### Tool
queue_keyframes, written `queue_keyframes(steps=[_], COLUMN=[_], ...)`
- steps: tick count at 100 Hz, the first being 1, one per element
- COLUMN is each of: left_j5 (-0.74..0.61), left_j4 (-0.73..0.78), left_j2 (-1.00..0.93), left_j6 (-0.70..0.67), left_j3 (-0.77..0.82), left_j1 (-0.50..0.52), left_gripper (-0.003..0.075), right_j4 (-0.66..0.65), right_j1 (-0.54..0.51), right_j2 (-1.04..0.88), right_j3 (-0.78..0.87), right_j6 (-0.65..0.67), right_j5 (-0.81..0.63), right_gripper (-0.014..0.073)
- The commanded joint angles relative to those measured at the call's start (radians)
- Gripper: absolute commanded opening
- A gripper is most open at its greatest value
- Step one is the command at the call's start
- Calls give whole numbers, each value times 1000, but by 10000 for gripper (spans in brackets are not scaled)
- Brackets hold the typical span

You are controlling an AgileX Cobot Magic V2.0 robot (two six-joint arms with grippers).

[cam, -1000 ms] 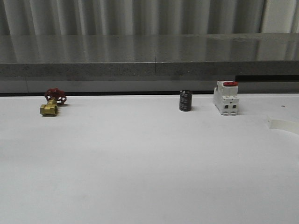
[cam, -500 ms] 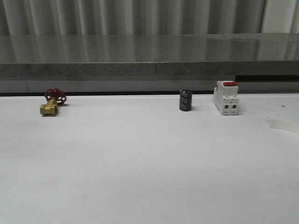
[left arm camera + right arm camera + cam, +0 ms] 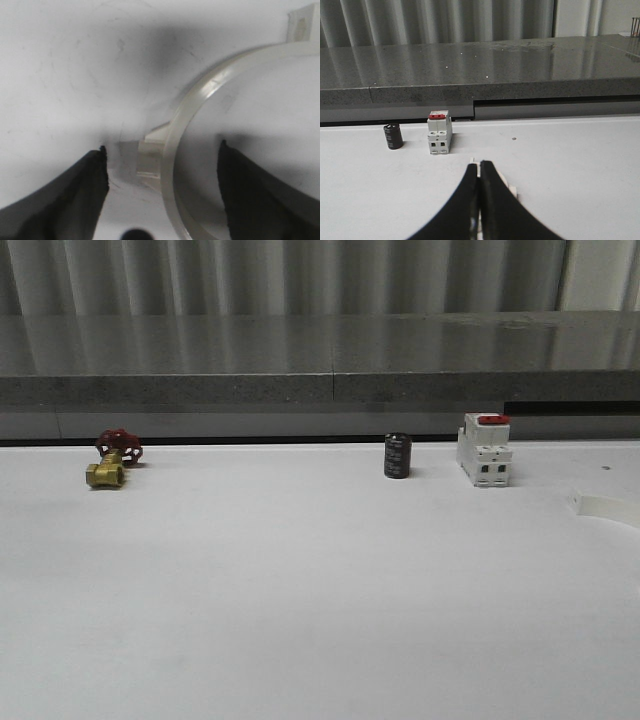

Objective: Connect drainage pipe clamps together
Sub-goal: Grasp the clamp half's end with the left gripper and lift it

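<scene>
Left gripper (image 3: 162, 165) wide open, straddling a clamp band (image 3: 200, 100). Right gripper (image 3: 479, 200) pinched on another clamp (image 3: 506, 186), near breaker (image 3: 440, 132). No legible writing.

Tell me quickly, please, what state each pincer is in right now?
Left pincer: open, straddling a clamp.
Right pincer: shut on a clamp.

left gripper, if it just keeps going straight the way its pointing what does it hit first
Probably the white clamp band: the left gripper is open and pointed down at the table, its fingers straddling the band by its tab. Depth to it is unclear.
</scene>
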Motion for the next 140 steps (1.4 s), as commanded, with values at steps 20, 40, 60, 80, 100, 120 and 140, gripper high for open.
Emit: queue_keyframes(steps=[20,40,60,80,100,120,140], left_j5=[-5,54,147,208,184,97,33], left_j4=[-3,-31,-76,-76,-73,-56,-56], left_j2=[-51,-85,-168,-258,-269,-235,-170], left_j6=[2,2,-8,-172,-306,-414,-561], left_j3=[-27,-27,-27,-25,-25,-25,-25], left_j1=[4,2,-32,-143,-322,-517,-632], left_gripper=[57,-1,-1,-1,-1,-1,-1], right_j4=[-7,-7,-7,-7,-7,-7,-7], right_j1=[-4,-4,-4,-4,-4,-4,-4], right_j2=[-20,-20,-20,-20,-20,-20,-20], right_j3=[-17,-17,-17,-17,-17,-17,-17], right_j6=[-6,-6,-6,-6,-6,-6,-6], right_j5=[-72,-72,-72,-72,-72,-72,-72], right_gripper=[-69,-69,-69,-69,-69,-69,-69])
